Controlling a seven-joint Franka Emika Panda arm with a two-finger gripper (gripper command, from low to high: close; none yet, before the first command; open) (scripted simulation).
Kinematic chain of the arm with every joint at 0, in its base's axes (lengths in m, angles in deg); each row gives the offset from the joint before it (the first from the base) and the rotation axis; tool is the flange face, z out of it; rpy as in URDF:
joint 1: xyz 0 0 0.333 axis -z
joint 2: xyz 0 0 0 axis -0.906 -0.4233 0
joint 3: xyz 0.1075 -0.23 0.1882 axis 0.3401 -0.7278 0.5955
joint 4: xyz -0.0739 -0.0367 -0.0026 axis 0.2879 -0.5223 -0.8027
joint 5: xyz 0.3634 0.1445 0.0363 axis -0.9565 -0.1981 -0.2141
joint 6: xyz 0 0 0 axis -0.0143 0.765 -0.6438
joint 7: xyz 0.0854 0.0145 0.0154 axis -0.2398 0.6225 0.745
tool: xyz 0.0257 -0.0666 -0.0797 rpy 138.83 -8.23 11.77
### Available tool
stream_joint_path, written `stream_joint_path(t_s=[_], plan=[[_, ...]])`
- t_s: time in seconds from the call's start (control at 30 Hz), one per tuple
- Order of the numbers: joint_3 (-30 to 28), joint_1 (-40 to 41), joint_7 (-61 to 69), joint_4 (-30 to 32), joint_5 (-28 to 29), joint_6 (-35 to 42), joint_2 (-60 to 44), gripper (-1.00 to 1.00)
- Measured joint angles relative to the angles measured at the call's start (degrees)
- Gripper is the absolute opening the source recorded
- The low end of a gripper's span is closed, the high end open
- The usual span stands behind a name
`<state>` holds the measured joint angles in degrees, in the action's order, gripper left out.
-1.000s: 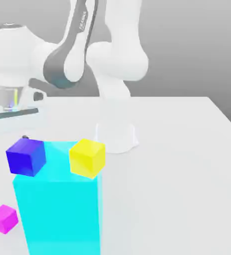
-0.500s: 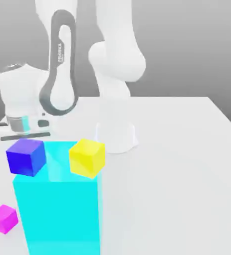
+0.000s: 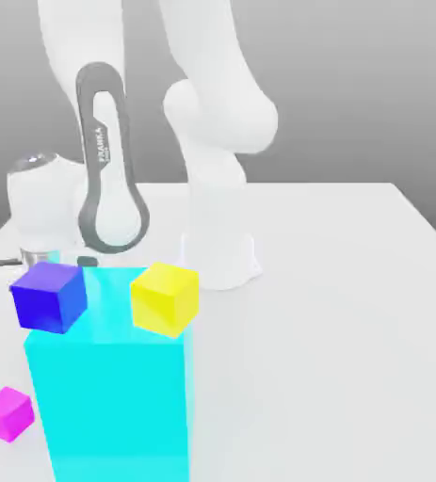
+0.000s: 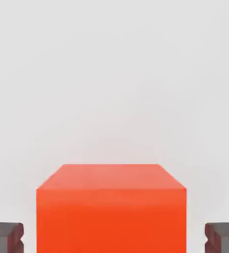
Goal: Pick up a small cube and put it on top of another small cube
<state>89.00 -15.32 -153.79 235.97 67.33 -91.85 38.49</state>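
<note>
One plain red cube (image 4: pixel 111 217), orange-tinted front, paler upper face

Looks like smooth, matt plastic on the plain red cube (image 4: pixel 111 220). Reads smooth, faintly glossy on the big cyan plastic-looking block (image 3: pixel 113 405). Looks smooth on the white robot arm (image 3: pixel 223 113).

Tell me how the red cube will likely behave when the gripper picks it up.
The red cube looks stiff, with straight edges and flat faces, so it probably won't squash. Those flat sides should suit the gripper and make rolling unlikely. Its smooth, plain surface might be slightly slippery.
</note>
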Motion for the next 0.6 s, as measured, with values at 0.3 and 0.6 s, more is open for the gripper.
stream_joint_path(t_s=[0.3, 0.6], plan=[[5.1, 4.7, 2.4, -0.2, -2.8, 2.6, 2.1, -1.00], [6.9, 6.5, 2.2, 0.9, -2.8, 9.5, 9.8, -1.00]])
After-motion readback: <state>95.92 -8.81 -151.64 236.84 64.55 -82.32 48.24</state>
